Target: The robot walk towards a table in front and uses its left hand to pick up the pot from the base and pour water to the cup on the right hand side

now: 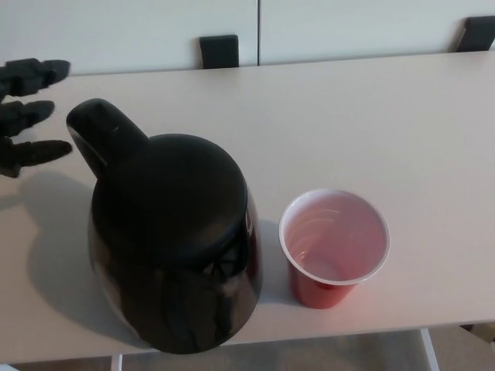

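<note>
Currently withdrawing left hand (27, 116) splayed, empty, from pot (174, 239) handle; pot standing upright beside cup (334, 247).

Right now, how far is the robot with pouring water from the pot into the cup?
Done: the robot stands at the pale table. In hand: nothing; the left hand is open, fingers spread, apart from the handle of the glossy black pot, which stands upright on the table. Whether water was poured I cannot tell; the red plastic cup with the white inside shows no clear water. Left: only drawing the hand away.
</note>
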`<state>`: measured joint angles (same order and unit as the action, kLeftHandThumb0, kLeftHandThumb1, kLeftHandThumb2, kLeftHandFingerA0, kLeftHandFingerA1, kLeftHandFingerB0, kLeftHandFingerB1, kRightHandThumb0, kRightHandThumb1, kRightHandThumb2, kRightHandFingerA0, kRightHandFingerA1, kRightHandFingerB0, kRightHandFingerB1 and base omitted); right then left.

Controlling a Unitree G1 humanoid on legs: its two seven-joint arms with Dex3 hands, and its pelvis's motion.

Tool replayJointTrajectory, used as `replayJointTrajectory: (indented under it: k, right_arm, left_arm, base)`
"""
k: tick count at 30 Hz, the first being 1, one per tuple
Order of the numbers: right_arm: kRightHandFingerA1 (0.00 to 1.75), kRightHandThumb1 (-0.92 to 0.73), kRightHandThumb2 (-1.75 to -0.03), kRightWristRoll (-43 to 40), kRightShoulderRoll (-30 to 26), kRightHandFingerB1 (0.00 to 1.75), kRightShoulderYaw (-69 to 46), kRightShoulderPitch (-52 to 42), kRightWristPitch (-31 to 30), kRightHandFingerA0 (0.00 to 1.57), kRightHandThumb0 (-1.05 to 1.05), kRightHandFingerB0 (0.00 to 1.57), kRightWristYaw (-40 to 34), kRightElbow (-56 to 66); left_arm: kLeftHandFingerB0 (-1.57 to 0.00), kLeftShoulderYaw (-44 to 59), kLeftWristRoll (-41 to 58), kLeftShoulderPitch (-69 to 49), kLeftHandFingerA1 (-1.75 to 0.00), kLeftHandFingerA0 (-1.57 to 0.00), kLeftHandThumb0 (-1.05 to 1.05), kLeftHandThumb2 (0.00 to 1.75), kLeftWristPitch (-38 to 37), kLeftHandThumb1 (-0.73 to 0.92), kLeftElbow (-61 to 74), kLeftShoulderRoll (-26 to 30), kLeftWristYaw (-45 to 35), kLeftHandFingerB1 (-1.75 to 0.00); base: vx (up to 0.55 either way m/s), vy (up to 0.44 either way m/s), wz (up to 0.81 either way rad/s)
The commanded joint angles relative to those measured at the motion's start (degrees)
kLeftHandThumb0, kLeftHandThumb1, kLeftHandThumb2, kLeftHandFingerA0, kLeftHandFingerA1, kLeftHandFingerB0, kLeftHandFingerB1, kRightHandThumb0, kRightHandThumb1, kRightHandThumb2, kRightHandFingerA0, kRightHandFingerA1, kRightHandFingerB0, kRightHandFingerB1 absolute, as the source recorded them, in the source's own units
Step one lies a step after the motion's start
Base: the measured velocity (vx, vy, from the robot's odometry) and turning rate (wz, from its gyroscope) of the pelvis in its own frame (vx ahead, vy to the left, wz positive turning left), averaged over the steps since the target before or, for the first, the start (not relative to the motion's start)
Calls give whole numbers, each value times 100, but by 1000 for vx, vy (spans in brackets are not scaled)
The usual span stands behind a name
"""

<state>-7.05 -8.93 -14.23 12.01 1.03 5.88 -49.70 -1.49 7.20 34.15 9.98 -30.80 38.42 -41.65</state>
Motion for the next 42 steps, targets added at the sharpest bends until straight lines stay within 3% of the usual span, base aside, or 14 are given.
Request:
replayJointTrajectory:
  k: [1, 15, 16, 18, 21, 23, 25, 27, 29, 30, 31, 32, 33, 42]
  right_arm:
    - [56, -56, -58, 8, -169, 48, 3, 391, 430, 26, -47, 31, -21, 406]
    - [54, -60, -58, 32, -112, 48, -25, -84, 690, 27, -41, 30, -39, -130]
    - [59, -51, -79, 43, -128, 54, -33, -138, 691, 28, -46, 28, -58, -159]
    - [58, -61, -57, 31, -150, 47, -77, -201, 704, 30, -45, 31, -104, -186]
    - [59, -61, -58, -20, -135, 47, -167, -313, 707, 33, -43, 33, -191, -273]
    - [59, -62, -57, 6, -152, 47, -163, -377, 790, 30, -44, 32, -166, -354]
    - [56, -61, -56, 11, -168, 47, -167, -399, 821, 30, -44, 32, -140, -485]
    - [55, -61, -57, 9, -172, 46, -170, -395, 824, 30, -45, 31, -137, -574]
    - [55, -62, -57, 24, -198, 46, -154, -372, 814, 29, -42, 31, -121, -639]
    - [55, -62, -58, 41, -221, 46, -141, -346, 782, 30, -42, 31, -121, -698]
    - [55, -62, -58, 43, -228, 46, -137, -333, 784, 30, -42, 31, -123, -732]
    - [60, -51, -80, 40, -233, 54, -130, -326, 786, 28, -47, 27, -89, -786]
    - [54, -62, -58, 66, -247, 46, -103, -299, 784, 28, -42, 30, -84, -885]
    - [55, -54, -76, 139, -446, 49, 68, -279, 698, 18, -48, 19, 198, -1634]
  left_arm:
    - [0, 805, 475, -735, -4, 0, -60, 71, -298, 38, 127, 352, -453, 0]
    - [-6, 4478, 1935, -4417, -25, -6, -50, 60, -673, 55, 404, -516, -289, -22]
    - [-9, 4729, 2004, -4594, -35, -9, -56, 70, -599, 53, 295, -624, -120, -32]
    - [-11, 4947, 1747, -4963, -22, -5, -53, 63, -924, 62, -119, -799, 257, -25]
    - [-9, 4957, 1413, -5169, -23, -4, -50, 63, -1523, 65, -1217, -891, 445, -26]
    - [0, 4871, 1283, -5206, -49, 0, -32, 102, -1484, 52, -1751, -922, 688, -47]
    - [0, 4750, 1198, -5147, -49, -1, -32, 103, -1653, 53, -2355, -934, 836, -47]
    - [-2, 4497, 1042, -4818, -31, -13, -52, 62, -1223, 77, -3064, -887, 1229, -24]
    - [-7, 4201, 850, -4597, -30, -13, -51, 64, -1000, 80, -3475, -922, 1503, -26]
    - [0, 4040, 751, -4480, -48, 0, -30, 110, -706, 64, -3644, -978, 1694, -48]
    - [0, 3981, 757, -4431, -48, 0, -30, 110, -647, 64, -3739, -975, 1749, -48]
    - [-8, 3804, 647, -4426, -27, -8, -47, 65, -666, 83, -3825, -1016, 1675, -28]
    - [-8, 3667, 586, -4405, -25, -9, -44, 67, -683, 84, -3936, -1048, 1677, -28]
    - [0, 2779, 449, -3807, -31, 0, -56, 90, -860, 59, -4239, -996, 1857, -33]
  base:
    - [0, 0, 0]
    - [0, 0, 0]
    - [0, 0, 0]
    - [0, 0, 0]
    - [0, 0, 0]
    - [0, 0, 8]
    - [0, 0, 0]
    - [0, 0, 0]
    - [0, 0, 0]
    - [0, 0, 0]
    - [0, 0, 0]
    - [0, 0, 0]
    - [0, 0, 0]
    - [0, 0, 0]
